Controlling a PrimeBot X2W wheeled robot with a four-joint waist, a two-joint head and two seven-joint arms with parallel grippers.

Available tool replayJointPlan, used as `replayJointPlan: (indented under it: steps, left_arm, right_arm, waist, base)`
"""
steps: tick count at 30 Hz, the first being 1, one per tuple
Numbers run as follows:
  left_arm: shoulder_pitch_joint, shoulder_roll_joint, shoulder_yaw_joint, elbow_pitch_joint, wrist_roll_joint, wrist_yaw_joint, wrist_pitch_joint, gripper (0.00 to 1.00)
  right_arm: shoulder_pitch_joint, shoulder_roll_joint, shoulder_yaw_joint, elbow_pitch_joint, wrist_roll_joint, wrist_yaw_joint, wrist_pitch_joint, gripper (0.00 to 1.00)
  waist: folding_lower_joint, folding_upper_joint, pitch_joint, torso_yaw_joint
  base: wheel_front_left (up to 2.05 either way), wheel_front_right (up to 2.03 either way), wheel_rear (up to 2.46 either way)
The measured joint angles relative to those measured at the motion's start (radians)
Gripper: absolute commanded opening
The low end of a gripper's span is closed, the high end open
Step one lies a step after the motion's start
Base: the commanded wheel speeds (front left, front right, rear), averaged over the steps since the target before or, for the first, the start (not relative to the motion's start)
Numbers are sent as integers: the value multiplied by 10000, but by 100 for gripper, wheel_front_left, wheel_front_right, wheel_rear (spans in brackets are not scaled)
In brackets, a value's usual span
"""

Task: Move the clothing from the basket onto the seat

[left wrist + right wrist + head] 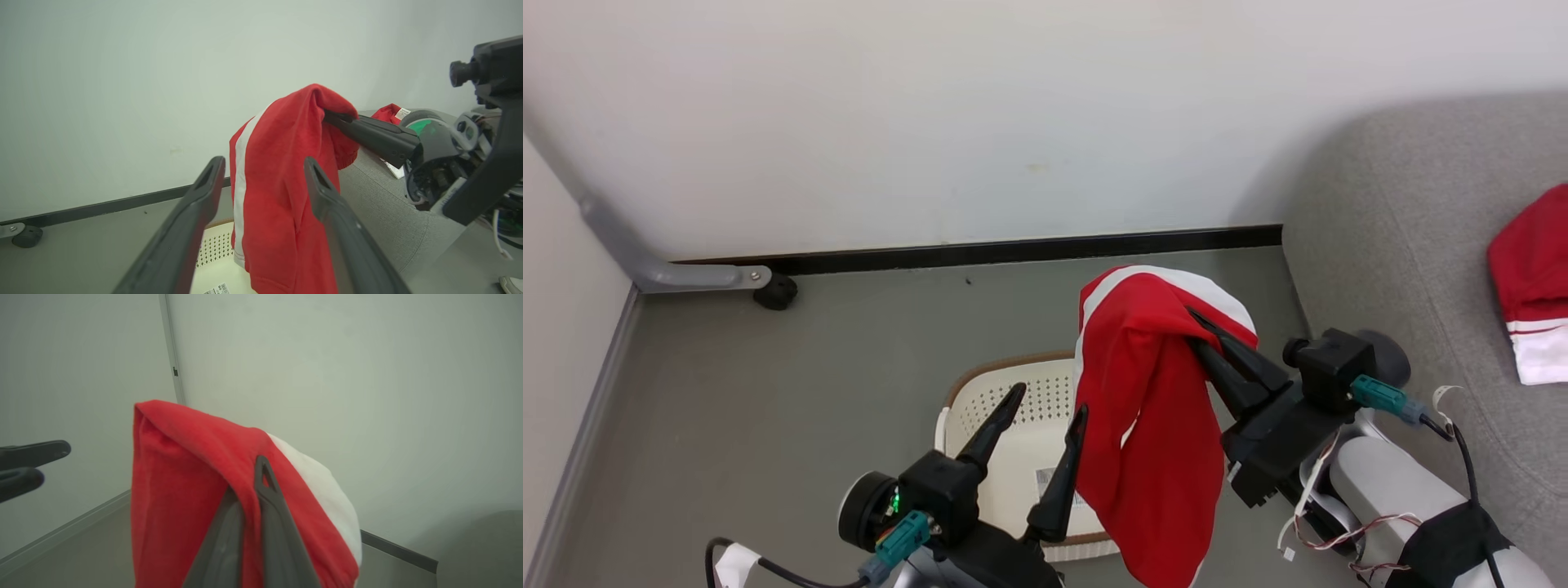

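Now: my right jaws are clamped on a red garment hanging over the basket; left jaws wide, empty, just beside it. Risk: trailing cloth could snag my left finger mid-swing and slip free. To my right the seat carries a second garment; grey floor, white wall.

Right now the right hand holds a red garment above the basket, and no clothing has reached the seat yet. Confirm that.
Wrong on the seat: the head view shows one red piece already lying on it. The rest stands: the right hand holds a red garment above the basket.
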Motion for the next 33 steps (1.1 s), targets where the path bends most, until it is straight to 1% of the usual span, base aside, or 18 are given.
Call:
replayJointPlan:
  steps: [10, 14, 16, 23, 29, 33]
  left_arm:
    - [1, 157, -17, -36, 59, -98, -176, 100]
    - [6, 153, -23, -35, 59, -102, -267, 100]
    - [9, 140, -56, -35, 59, -186, -301, 100]
    - [24, 134, -165, -82, 59, -190, -343, 100]
    - [21, 94, -255, -73, 75, -238, -343, 100]
    - [-4, 6, -405, -13, 75, -270, -341, 100]
  right_arm:
    - [178, -140, -314, -169, -178, 0, 0, 0]
    - [270, -226, -435, -265, -194, 0, 0, 0]
    - [394, -284, -512, -291, -197, 0, 0, 0]
    - [669, -351, -665, -510, -297, 0, 0, 0]
    - [746, -445, -1156, -665, -295, 0, 0, 0]
    - [756, -579, -1618, -809, -274, -19, 0, 0]
  waist:
    - [0, 0, 141, -1000]
    - [0, 0, 179, -1429]
    - [0, 0, 194, -1645]
    - [0, 0, 267, -2367]
    - [0, 0, 420, -2890]
    - [0, 0, 588, -3082]
  base:
    - [0, 0, 0]
    - [0, 0, 0]
    - [0, 0, 0]
    - [0, 0, 0]
    - [0, 0, 0]
    - [0, 0, 0]
